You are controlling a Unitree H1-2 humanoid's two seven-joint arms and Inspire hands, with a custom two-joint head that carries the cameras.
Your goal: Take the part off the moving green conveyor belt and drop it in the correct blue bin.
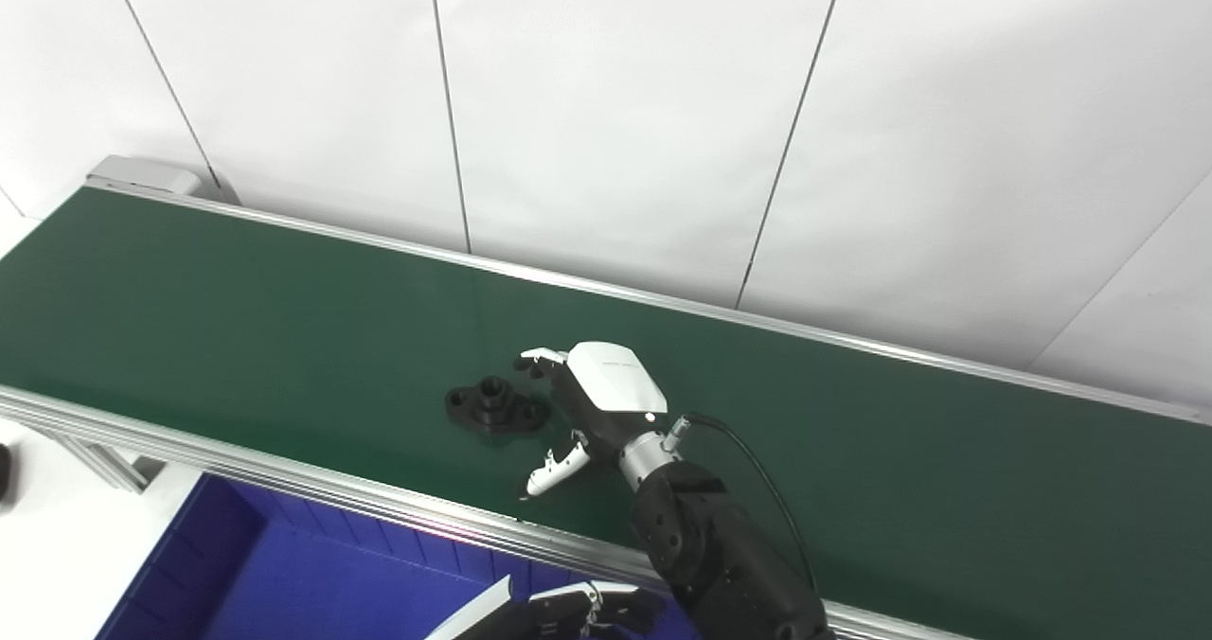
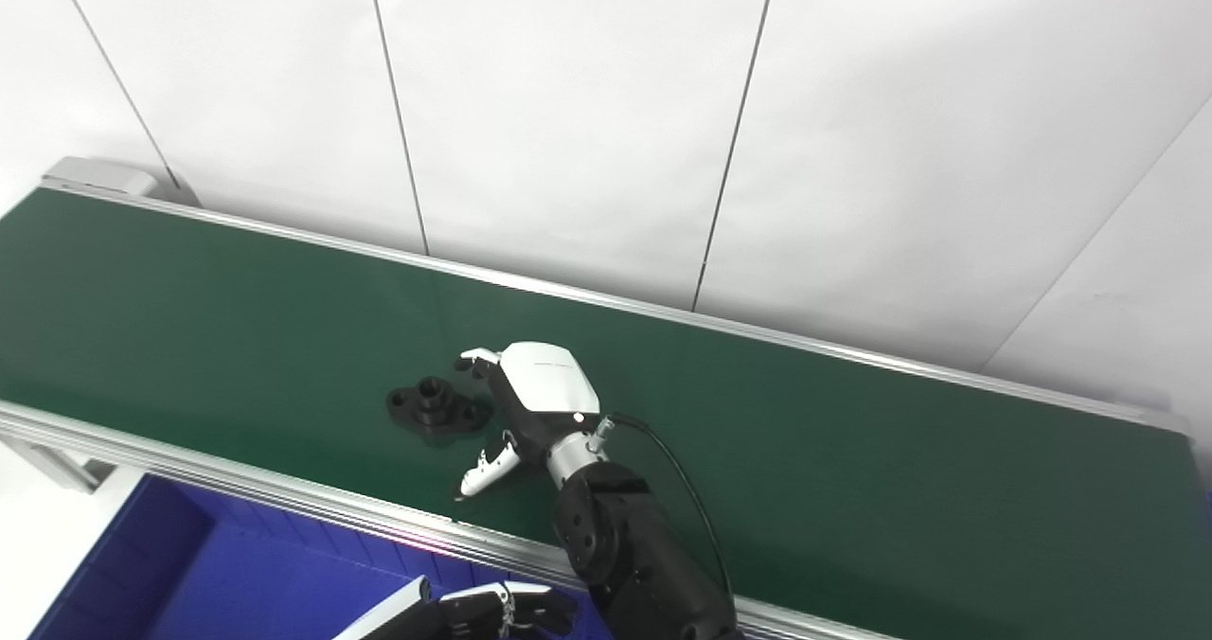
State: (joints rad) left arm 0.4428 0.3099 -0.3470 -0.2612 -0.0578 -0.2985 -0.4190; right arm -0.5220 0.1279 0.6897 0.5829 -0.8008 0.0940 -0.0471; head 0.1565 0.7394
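A black flanged part [image 1: 495, 404] with a round raised hub lies flat on the green conveyor belt [image 1: 237, 318], near its front edge. It also shows in the right eye view [image 2: 436, 405]. My right hand [image 1: 589, 403] rests low over the belt just right of the part, open, with its fingers toward the part's right end and its thumb [image 1: 559, 465] spread toward the front. It holds nothing. My left hand [image 1: 568, 613] is at the bottom edge over the blue bin [image 1: 284, 574]; only its dark fingers and the edge of its white back show.
The belt's metal front rail [image 1: 284, 474] runs between the belt and the bin. A white panelled wall [image 1: 606, 100] stands behind the belt. A grey end housing [image 1: 142, 176] sits at the belt's far left.
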